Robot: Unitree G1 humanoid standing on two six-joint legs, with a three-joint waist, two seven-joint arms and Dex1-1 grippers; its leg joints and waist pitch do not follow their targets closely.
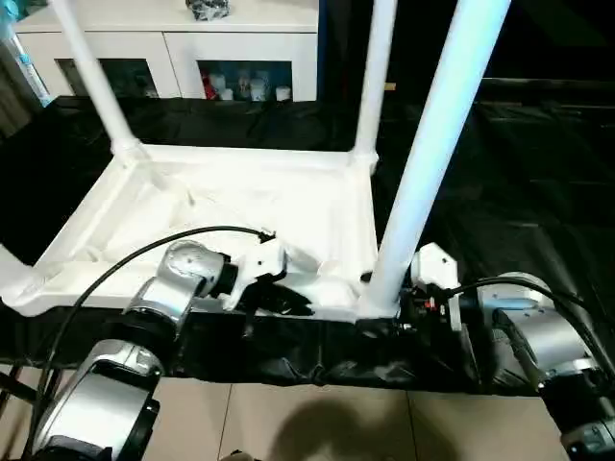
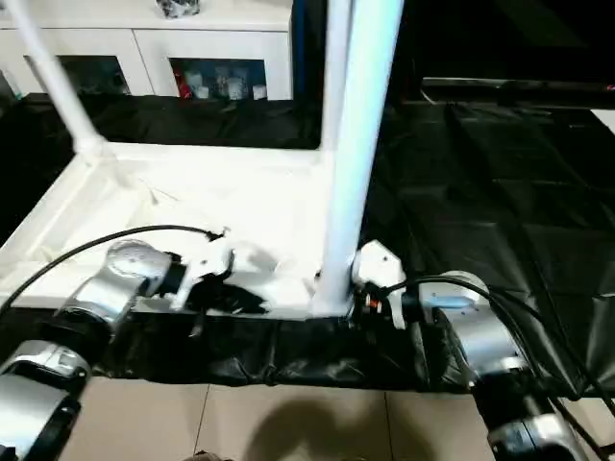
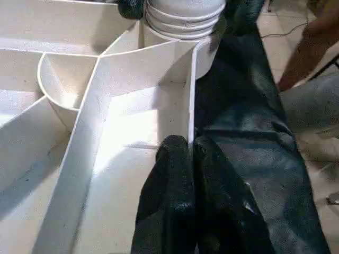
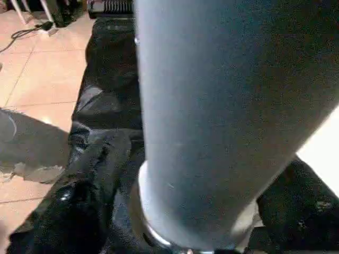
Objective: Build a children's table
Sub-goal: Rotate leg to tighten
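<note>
The white plastic table top [image 1: 240,216] lies upside down on a black cloth [image 1: 519,192], ribbed underside up, with smooth white tube legs standing in its corner sockets; the nearest leg [image 1: 428,163] rises from the near corner just beside the right gripper [image 1: 408,305], two far legs [image 1: 96,72] stand well beyond both grippers. The left wrist view shows what the head views do not: thin white ribs meeting a curved socket wall, the leg's ringed, flared end [image 3: 183,18] seated in its socket, and the left gripper [image 3: 190,153] with its black fingers pressed together, pinching the top's thin near rim wall between them; a person's arm and leg show past the cloth. The right wrist view shows the leg's round shaft close between the right gripper's two black fingers [image 4: 90,185], which stand wide apart on either side of its base; contact cannot be told. Behind the table stands a white cabinet [image 1: 173,43] with glass doors; beige floor tiles [image 1: 317,423] lie nearest.
</note>
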